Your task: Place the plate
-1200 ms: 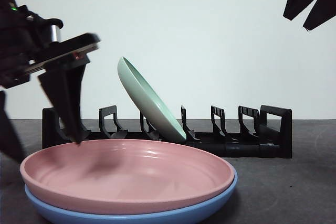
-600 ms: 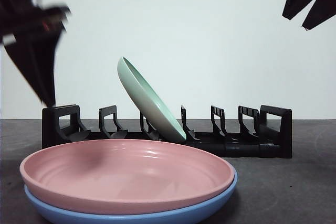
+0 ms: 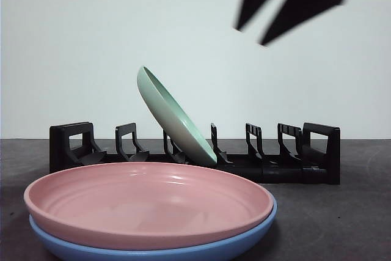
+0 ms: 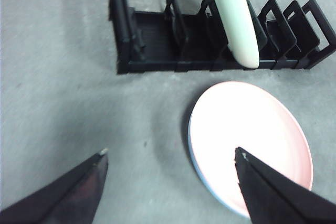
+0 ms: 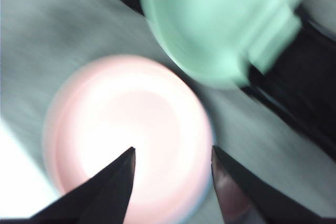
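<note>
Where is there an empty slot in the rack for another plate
The black dish rack has open slots either side of the leaning green plate: two toward its one end, three toward the other. The table's front is crowded by the pink plate stacked on the blue plate.

The front view is taken from super low, basically at table height, looking level across toward the white wall; the pink plate point(image 3: 146, 203) stacked on a blue plate point(image 3: 153, 246) is seen close up and large, with the black rack point(image 3: 195, 154) right behind it. The left wrist view is shot from high up, looking down on the rack point(image 4: 210, 40), the green plate point(image 4: 233, 17) in it and the pink plate point(image 4: 252, 140). The right wrist view is blurred and aimed down at the pink plate point(image 5: 126, 135) and green plate point(image 5: 220, 19). Both plates are shared by all three views.
</note>
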### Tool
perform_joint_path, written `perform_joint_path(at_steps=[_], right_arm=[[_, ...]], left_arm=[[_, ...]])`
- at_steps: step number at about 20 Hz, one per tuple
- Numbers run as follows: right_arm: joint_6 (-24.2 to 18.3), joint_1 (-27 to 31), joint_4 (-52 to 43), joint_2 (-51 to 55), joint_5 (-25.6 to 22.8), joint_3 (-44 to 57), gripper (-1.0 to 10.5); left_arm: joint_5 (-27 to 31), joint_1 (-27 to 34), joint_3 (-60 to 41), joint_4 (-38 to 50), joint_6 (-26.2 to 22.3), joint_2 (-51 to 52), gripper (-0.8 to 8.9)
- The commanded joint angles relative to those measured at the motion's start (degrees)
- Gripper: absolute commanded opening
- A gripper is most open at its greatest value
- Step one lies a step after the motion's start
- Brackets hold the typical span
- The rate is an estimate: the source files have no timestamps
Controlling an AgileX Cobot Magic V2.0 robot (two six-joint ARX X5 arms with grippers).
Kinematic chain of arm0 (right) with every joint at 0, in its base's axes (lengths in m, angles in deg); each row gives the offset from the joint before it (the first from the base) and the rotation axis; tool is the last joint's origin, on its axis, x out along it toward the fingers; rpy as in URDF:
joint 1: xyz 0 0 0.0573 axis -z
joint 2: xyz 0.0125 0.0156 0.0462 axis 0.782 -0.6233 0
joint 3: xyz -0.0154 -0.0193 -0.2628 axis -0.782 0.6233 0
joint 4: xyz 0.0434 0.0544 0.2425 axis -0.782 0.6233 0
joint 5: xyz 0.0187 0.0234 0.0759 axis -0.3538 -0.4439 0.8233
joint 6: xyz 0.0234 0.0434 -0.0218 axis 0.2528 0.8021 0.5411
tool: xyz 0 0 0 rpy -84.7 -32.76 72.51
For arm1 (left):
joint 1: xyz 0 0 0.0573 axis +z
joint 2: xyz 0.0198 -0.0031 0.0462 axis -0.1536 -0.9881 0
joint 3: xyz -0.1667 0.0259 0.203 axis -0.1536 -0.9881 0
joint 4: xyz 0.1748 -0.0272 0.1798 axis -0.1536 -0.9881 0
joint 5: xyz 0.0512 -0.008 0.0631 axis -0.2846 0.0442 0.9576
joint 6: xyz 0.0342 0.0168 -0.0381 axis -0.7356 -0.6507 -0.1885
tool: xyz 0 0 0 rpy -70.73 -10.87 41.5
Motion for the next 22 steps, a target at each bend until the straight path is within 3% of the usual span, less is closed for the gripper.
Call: perform_joint_path(at_steps=[1, 7, 12, 15, 19, 22], right_arm=[[1.1, -1.5, -0.1, -6.5, 2.3, -7.3, 2.3], [2.4, -5.7, 0.3, -21.4, 1.6, -23.0, 2.3], [3.4, -7.6, -0.1, -31.1, -6.4, -33.0, 2.3], [3.5, -7.9, -0.6, -34.2, -10.3, -35.5, 2.3], [3.6, -7.8, -1.1, -36.7, -10.3, -35.6, 2.2], [3.6, -7.8, -1.8, -37.3, -10.1, -35.6, 1.6]], left_arm=[[0.0, -0.1, 0.9, -2.1, 1.4, 1.5, 3.84], [0.1, -0.1, 0.9, -4.2, 2.7, 2.4, 3.84], [0.1, -0.1, 0.9, -4.2, 2.8, 2.4, 3.84], [0.1, -0.1, 0.9, -4.1, 2.7, 2.4, 3.84], [1.0, -0.1, 0.9, -4.0, 2.6, 2.4, 3.84], [1.2, -0.1, 0.9, -3.8, 2.6, 2.4, 3.84]])
